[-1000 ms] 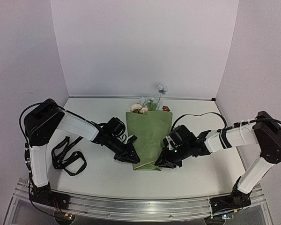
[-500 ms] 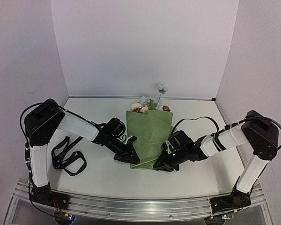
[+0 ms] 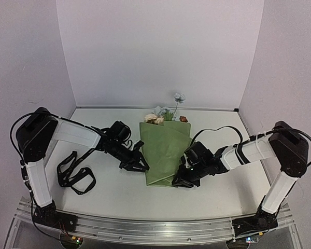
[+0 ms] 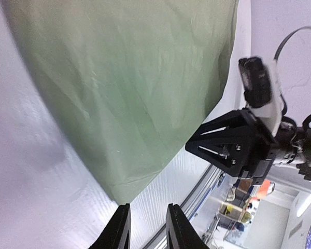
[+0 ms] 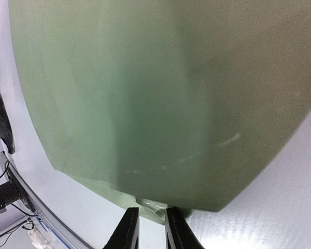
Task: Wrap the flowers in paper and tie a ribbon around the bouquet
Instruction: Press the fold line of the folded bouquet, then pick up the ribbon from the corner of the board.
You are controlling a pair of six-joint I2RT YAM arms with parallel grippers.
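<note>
The bouquet [image 3: 165,153] lies flat on the table [image 3: 217,202], its long axis running from the arms' side to the back wall. The wide end faces the wall, and the flowers [image 3: 156,119] spill out there, one pale blue bloom standing above the rest. The narrower, folded end points back toward the arm bases.

The left arm [image 3: 78,136] stretches low across the table toward the bouquet, wrist dipped. The left gripper [image 3: 140,167] sits just beside the bouquet's left edge, near the narrow end. In its wrist view the fingers stand a little apart with nothing between them, and the olive-green paper [image 4: 135,93] begins just ahead of the tips.

The right arm [image 3: 249,151] reaches in low from the other side, forearm nearly level. The right gripper [image 3: 178,181] is at the bouquet's narrow end, on its right corner. Its fingers show a slim gap, and a small crumpled fold of paper sits right at the tips. The close view does not settle whether they pinch that fold.

The black ribbon [image 3: 75,174] lies in loose loops well to the left of the bouquet.
</note>
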